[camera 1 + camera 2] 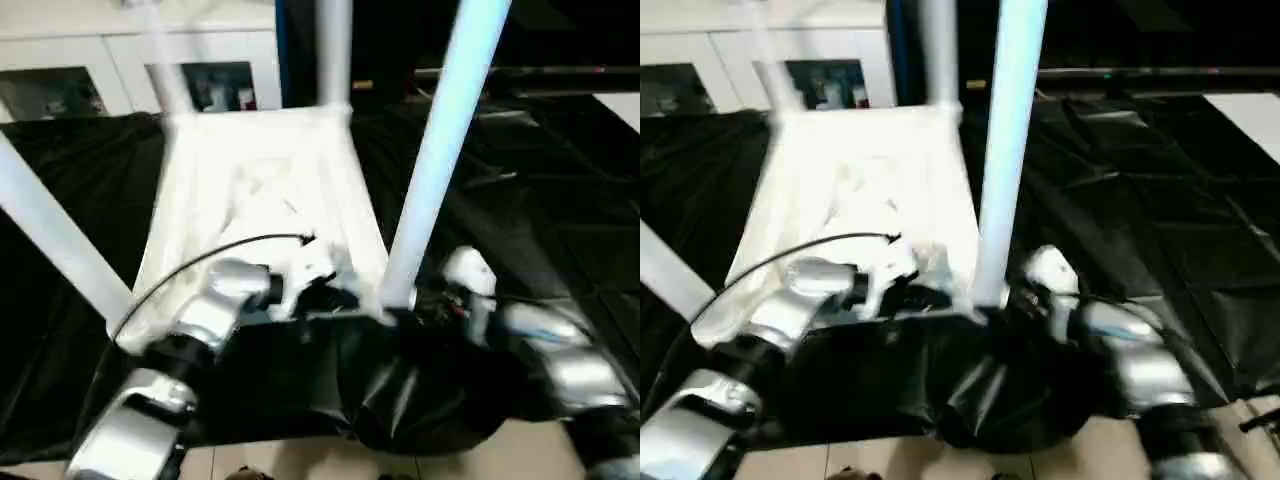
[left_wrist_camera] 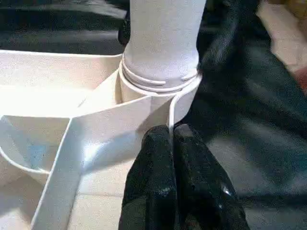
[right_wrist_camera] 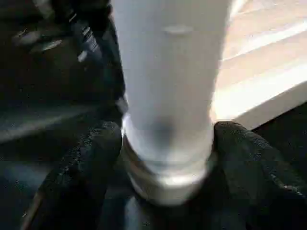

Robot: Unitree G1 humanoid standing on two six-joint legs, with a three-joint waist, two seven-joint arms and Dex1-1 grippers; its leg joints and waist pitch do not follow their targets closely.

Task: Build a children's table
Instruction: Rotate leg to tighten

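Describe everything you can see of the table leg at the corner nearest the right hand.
The leg is a long, smooth white plastic-looking tube, standing up and leaning slightly, its lower end seated in the round corner socket of the upturned tabletop. Ridged rings circle its base. The right hand has a black finger on either side of the base; the left hand pinches the tabletop's rim beside the socket.

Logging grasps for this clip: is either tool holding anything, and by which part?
Left tool pinches the tabletop's thin rim beside the corner socket. Right tool straddles the near leg's base; grip uncertain.
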